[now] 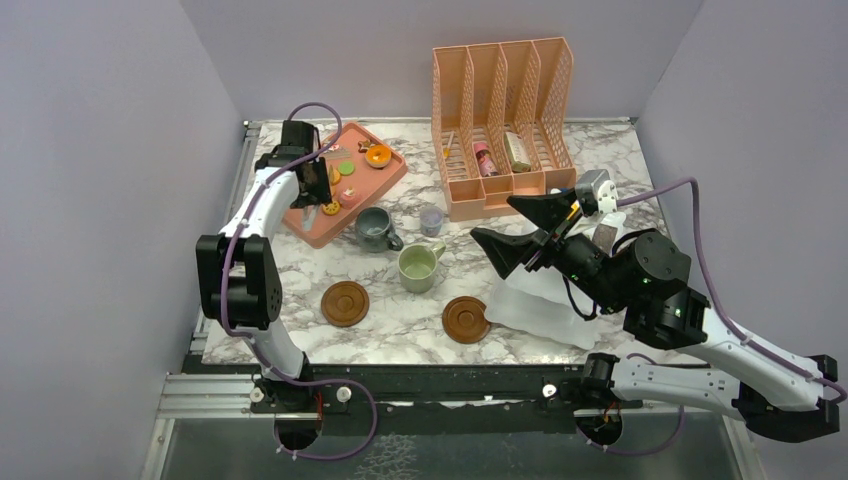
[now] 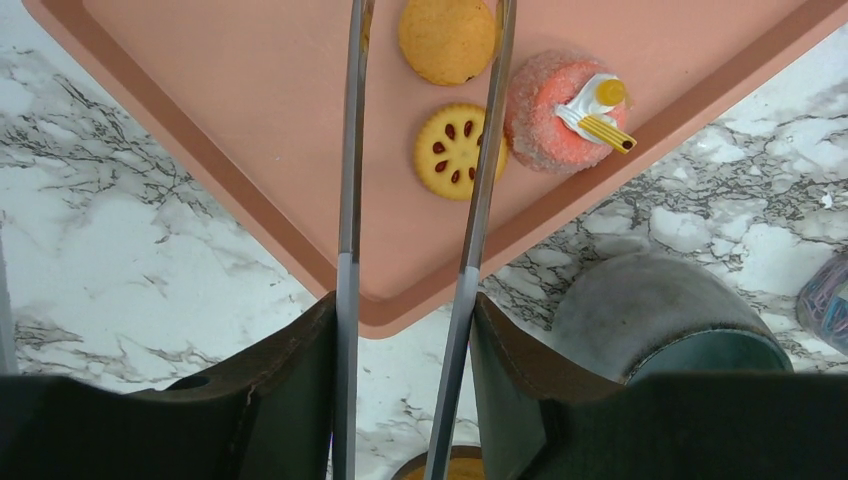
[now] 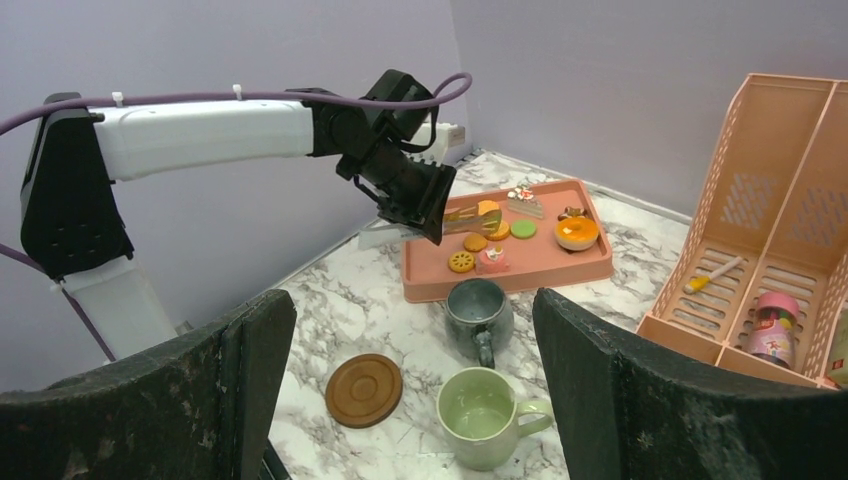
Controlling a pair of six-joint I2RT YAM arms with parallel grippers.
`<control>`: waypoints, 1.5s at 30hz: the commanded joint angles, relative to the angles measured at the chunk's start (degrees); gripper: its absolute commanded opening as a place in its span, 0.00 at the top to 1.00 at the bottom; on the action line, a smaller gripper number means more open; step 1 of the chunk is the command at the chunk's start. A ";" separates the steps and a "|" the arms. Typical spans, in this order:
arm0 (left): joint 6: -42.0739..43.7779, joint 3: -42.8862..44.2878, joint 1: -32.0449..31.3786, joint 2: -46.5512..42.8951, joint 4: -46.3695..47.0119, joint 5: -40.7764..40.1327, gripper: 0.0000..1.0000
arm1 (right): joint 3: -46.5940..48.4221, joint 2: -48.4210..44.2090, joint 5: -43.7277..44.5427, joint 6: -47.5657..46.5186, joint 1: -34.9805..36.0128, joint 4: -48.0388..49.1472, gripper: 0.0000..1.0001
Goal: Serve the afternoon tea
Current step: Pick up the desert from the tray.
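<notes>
My left gripper (image 1: 318, 190) is half open around metal tongs (image 2: 347, 200), held over the near end of the pink tray (image 2: 250, 120); the tong tips run out of the left wrist view. On the tray lie a yellow cookie (image 2: 455, 150), an orange cookie (image 2: 446, 38), a pink cake (image 2: 560, 110) and a donut (image 1: 378, 155). The grey-blue mug (image 1: 374, 228) and the pale green mug (image 1: 417, 267) stand on the marble. Two brown coasters (image 1: 345, 302) (image 1: 465, 318) lie bare nearer me. My right gripper (image 1: 492, 219) is open and empty, above and right of the mugs.
A tiny lilac cup (image 1: 431, 219) stands right of the grey-blue mug. A peach file organiser (image 1: 500, 110) at the back holds a pink bottle (image 1: 485, 160) and small items. A white plastic piece (image 1: 540, 305) lies under my right arm. Walls close in left, right and behind.
</notes>
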 commanded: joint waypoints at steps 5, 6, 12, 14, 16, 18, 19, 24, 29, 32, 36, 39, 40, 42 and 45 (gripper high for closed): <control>0.63 2.03 -0.15 -0.45 3.01 3.05 0.52 | -0.32 -0.41 -0.62 -1.08 -0.05 2.05 0.05; 0.46 2.19 -0.19 -0.59 3.01 3.20 0.52 | -0.34 -0.48 -0.57 -1.04 -0.06 2.18 0.05; 1.12 3.00 -0.17 -0.01 3.27 5.33 0.52 | -0.29 -0.15 -0.66 -1.06 -0.06 2.29 0.05; 1.28 3.14 -0.30 0.24 3.27 5.35 0.52 | -0.19 -0.17 -0.66 -1.08 -0.06 2.23 0.05; 1.56 3.31 -0.36 0.63 3.27 5.26 0.52 | -0.10 -0.18 -0.66 -1.17 -0.06 2.29 0.06; 1.59 3.32 -0.53 0.99 3.27 4.90 0.52 | -0.07 -0.09 -0.66 -1.17 -0.06 2.29 0.05; 1.59 3.32 -0.61 1.16 3.25 5.05 0.52 | -0.08 -0.12 -0.52 -1.22 -0.06 2.29 0.05; 1.85 3.82 -1.42 2.47 3.20 4.78 0.51 | 0.18 0.03 -0.51 -1.38 -0.06 2.29 0.05; 1.76 4.45 -2.01 3.25 2.56 3.69 0.51 | 0.18 -0.07 -0.44 -1.50 -0.06 2.46 0.05; 1.64 4.97 -2.24 3.71 1.50 1.77 0.51 | 0.18 -0.13 -0.41 -1.56 -0.06 2.41 0.05; 1.51 5.52 -2.24 3.84 0.22 0.28 0.54 | 0.31 -0.22 -0.23 -1.73 -0.06 2.54 0.05; 1.74 5.52 -2.24 3.72 -0.42 -0.51 0.55 | 0.51 -0.10 -0.18 -1.87 -0.06 2.55 0.05; 1.89 5.60 -2.24 3.70 -0.64 -0.79 0.55 | 0.53 -0.09 -0.17 -1.90 -0.06 2.57 0.05; 2.03 5.71 -2.24 3.85 -1.26 -1.43 0.56 | 0.58 -0.08 -0.21 -1.99 -0.06 2.61 0.05; 1.74 6.07 -2.16 3.79 -2.09 -2.20 0.57 | 0.62 -0.16 -0.22 -2.01 -0.06 2.56 0.05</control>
